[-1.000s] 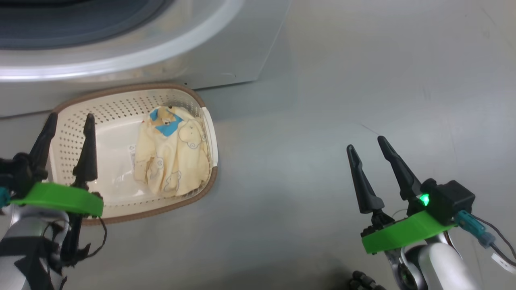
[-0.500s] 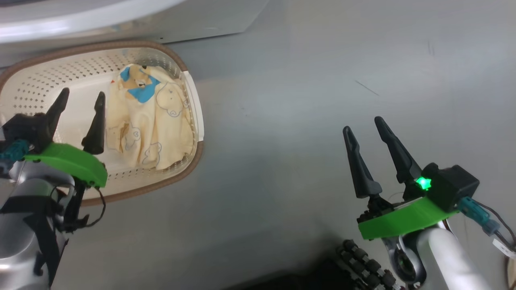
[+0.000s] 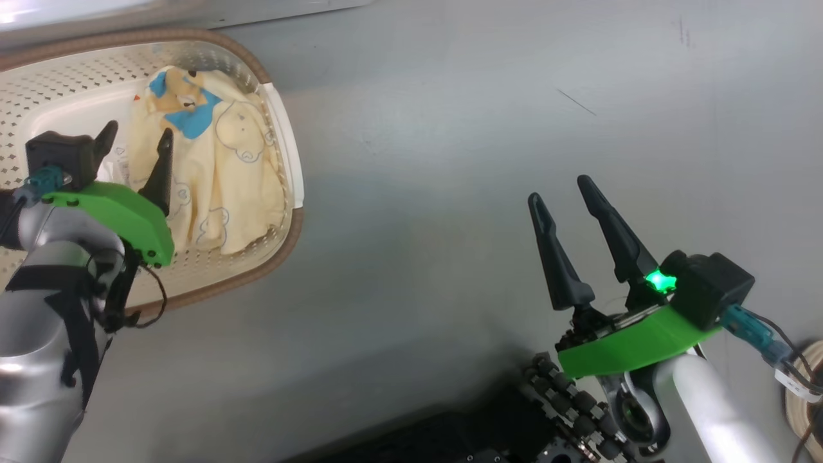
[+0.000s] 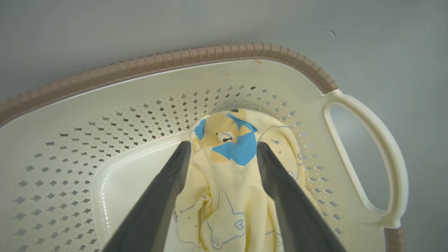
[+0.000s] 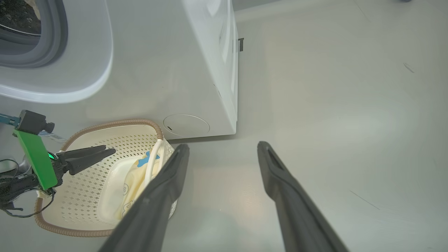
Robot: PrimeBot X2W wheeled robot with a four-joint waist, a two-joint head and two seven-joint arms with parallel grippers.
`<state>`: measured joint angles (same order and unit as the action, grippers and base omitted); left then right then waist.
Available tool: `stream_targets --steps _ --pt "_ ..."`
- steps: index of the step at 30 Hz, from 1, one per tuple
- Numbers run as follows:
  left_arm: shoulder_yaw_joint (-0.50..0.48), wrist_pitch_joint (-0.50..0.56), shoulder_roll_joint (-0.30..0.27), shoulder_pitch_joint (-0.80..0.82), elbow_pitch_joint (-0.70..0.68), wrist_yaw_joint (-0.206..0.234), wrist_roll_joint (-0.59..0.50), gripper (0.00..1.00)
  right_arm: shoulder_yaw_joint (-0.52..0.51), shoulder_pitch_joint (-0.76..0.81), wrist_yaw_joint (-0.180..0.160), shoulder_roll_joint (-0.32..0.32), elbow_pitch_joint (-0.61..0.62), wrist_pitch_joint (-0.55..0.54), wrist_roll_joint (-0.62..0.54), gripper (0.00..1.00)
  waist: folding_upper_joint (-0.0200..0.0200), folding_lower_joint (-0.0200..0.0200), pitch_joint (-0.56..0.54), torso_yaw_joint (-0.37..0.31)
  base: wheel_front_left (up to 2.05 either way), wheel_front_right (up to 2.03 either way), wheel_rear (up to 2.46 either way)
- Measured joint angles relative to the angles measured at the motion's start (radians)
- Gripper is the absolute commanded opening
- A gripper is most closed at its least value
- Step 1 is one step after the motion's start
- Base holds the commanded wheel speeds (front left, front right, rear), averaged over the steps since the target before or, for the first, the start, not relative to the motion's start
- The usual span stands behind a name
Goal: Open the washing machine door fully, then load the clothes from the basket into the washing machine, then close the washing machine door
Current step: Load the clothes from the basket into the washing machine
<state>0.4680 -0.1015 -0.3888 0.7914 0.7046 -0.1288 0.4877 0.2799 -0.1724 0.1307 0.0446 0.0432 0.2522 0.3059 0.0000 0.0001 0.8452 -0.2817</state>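
Head view: the left gripper point(image 3: 138, 130) hangs over the clothes point(image 3: 225, 173) in the basket point(image 3: 283, 238), jaws spread. The right gripper point(image 3: 559, 188) is over the grey floor point(image 3: 450, 128), jaws spread, empty.
Left wrist view: a blue bear patch point(image 4: 234, 150) lies between the jaws.
Right wrist view: the washing machine point(image 5: 157, 70) stands beside the basket.
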Motion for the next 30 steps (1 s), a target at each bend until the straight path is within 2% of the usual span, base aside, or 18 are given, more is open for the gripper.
stream_targets --steps 4,12,21,30 --pt "0.043 0.041 0.018 0.045 0.045 -0.002 0.016 1.00 0.016 0.000 0.000 0.000 0.001 0.000 0.012 1.00 0.0000 0.0000 0.016 -0.014 0.00 0.00 0.00" --pt "0.067 0.117 0.033 0.059 0.142 -0.002 0.064 1.00 0.026 -0.020 0.000 0.000 0.001 0.000 0.021 1.00 0.0000 -0.0002 0.023 -0.030 0.00 0.00 0.00" --pt "0.082 0.176 0.053 0.060 0.166 -0.002 0.171 1.00 0.029 -0.019 0.000 0.000 0.003 0.000 0.028 1.00 0.0000 -0.0001 0.038 -0.037 0.00 0.00 0.00" --pt "0.086 0.199 0.057 0.088 0.201 -0.002 0.192 1.00 0.042 -0.019 0.000 0.000 0.005 0.000 0.028 1.00 0.0000 -0.0001 0.068 -0.047 0.00 0.00 0.00"
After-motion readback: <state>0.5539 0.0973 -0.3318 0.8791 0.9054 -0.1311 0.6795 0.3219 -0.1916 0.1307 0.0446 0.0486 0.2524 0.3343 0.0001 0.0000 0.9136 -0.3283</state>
